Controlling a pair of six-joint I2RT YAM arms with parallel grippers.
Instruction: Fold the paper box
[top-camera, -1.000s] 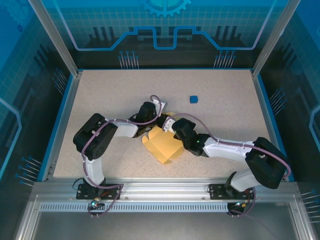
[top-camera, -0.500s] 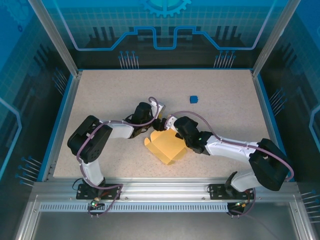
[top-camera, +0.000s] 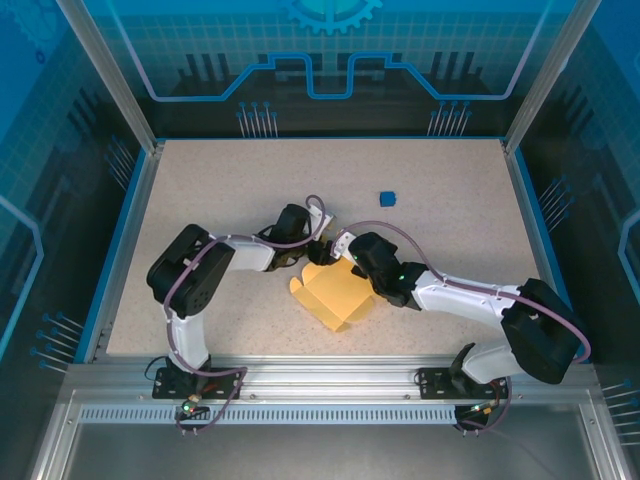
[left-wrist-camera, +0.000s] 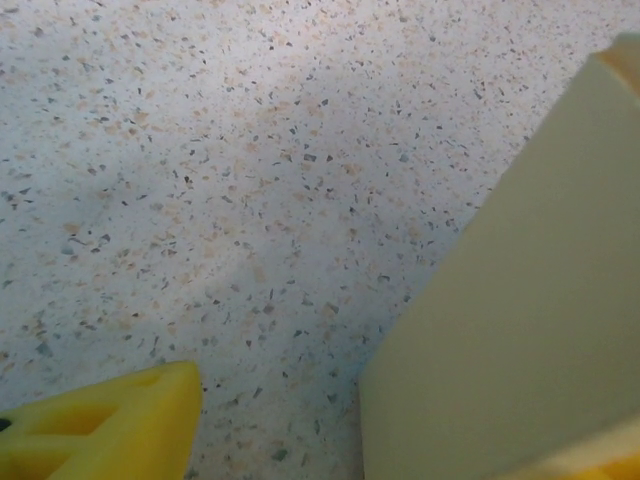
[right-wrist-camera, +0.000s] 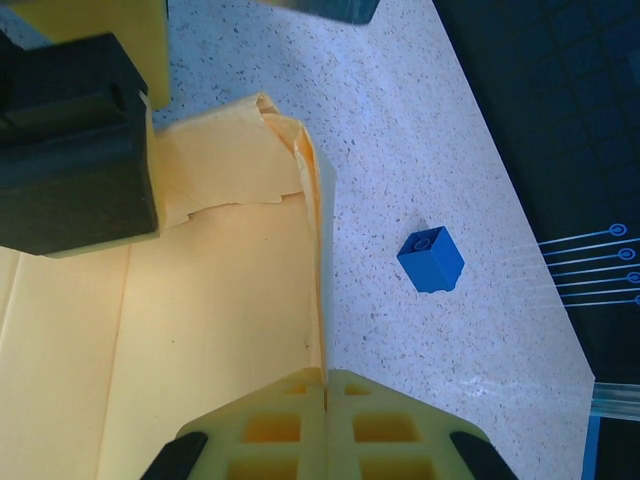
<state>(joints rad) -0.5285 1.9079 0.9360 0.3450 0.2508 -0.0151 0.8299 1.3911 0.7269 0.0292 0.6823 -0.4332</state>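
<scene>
The paper box (top-camera: 335, 293) is a pale yellow, partly folded card lying mid-table. My right gripper (right-wrist-camera: 325, 375) is shut on the top edge of one upright wall of the box (right-wrist-camera: 220, 300), with the wall pinched between its pads. My left gripper (top-camera: 312, 247) is at the box's far corner, facing the right gripper (top-camera: 337, 252). In the left wrist view the left gripper (left-wrist-camera: 350, 440) is open: one yellow finger (left-wrist-camera: 100, 425) sits low on the left, and a card panel (left-wrist-camera: 530, 300) stands by the other finger with bare tabletop between them.
A small blue cube (top-camera: 388, 198) sits on the speckled table beyond the box, also right of the held wall (right-wrist-camera: 431, 259). The left gripper's black body (right-wrist-camera: 75, 140) hangs over the box's far flap. Blue rails border the table (top-camera: 200, 200).
The left gripper's jaws have spread wider and the left arm has shifted slightly at the box's far corner. The box has moved a little. The right gripper has kept its pinch.
</scene>
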